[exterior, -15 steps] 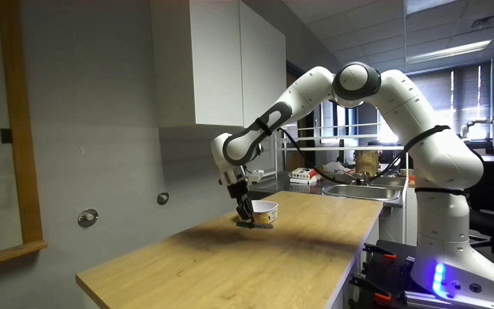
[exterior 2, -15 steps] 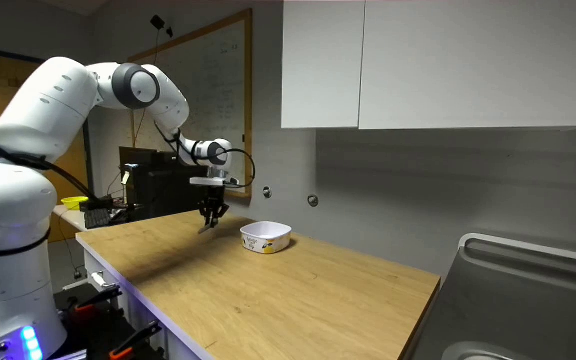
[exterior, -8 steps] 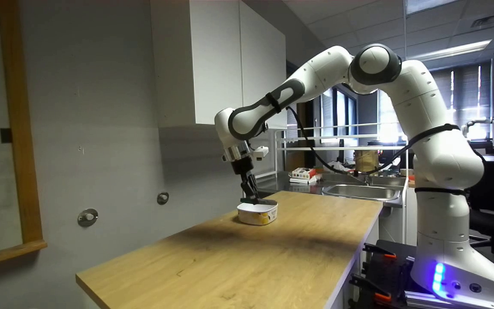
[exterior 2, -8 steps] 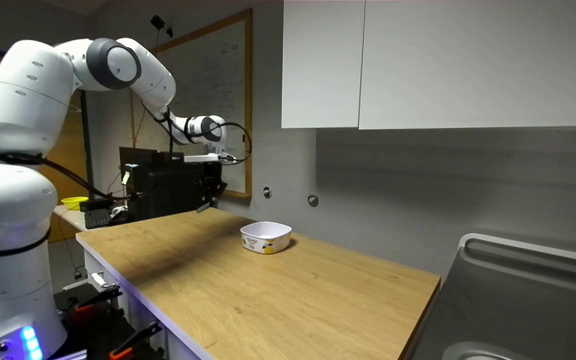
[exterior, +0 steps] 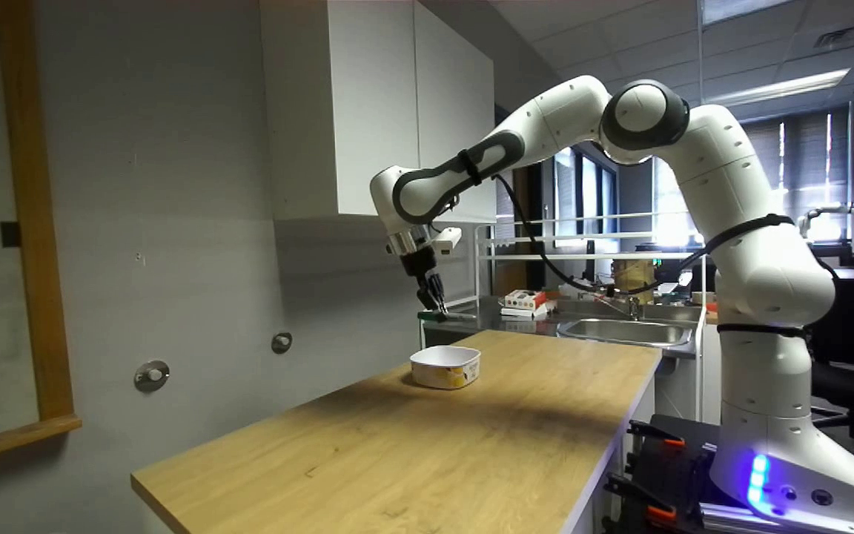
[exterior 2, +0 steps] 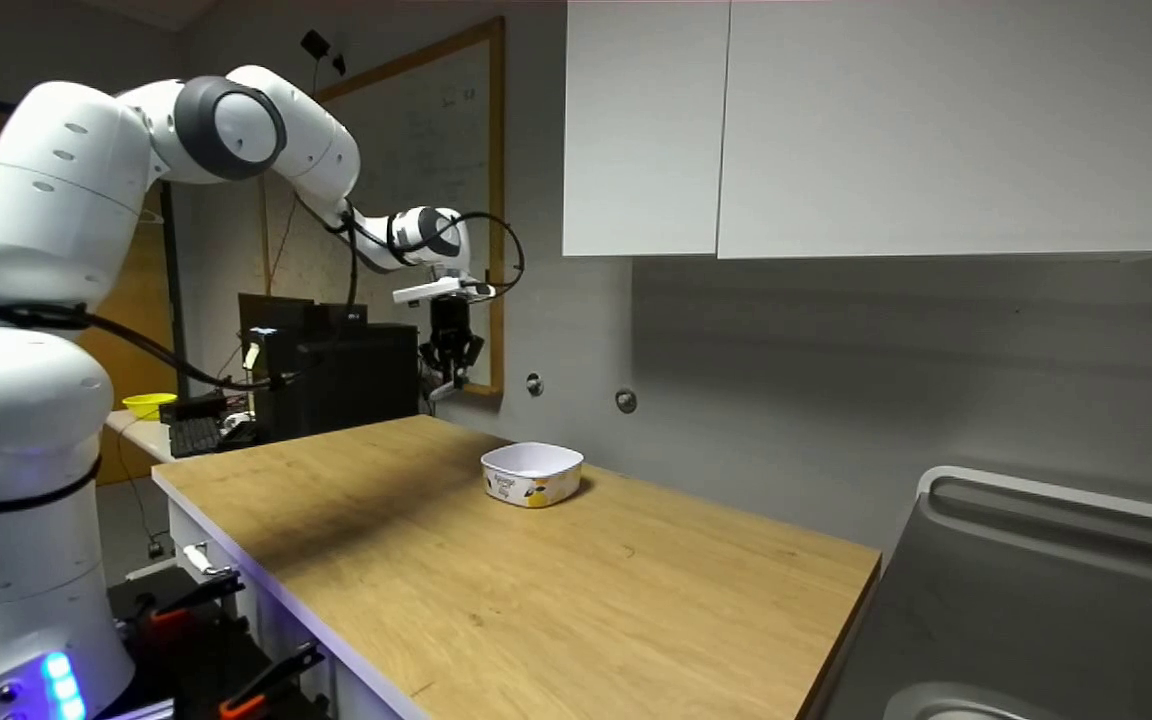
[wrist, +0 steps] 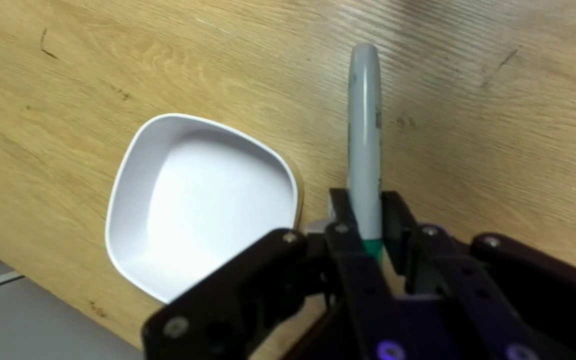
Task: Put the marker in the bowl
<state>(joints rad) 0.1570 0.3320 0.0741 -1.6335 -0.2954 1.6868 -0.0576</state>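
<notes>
White arm arched high, we note, wrist angled down, gripper pinching the marker, clear of the bowl.

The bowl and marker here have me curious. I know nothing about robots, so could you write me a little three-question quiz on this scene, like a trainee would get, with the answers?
1. Fill the gap: In the wrist view, the inside of the bowl is ____.

2. Multiple choice: Where is the marker?
A) Inside the bowl
B) Held by the gripper
C) Under the bowl

3. True or false: The bowl lies upside down.

Key:
1. White.
2. B.
3. False: it stands upright on the tabletop.
</notes>
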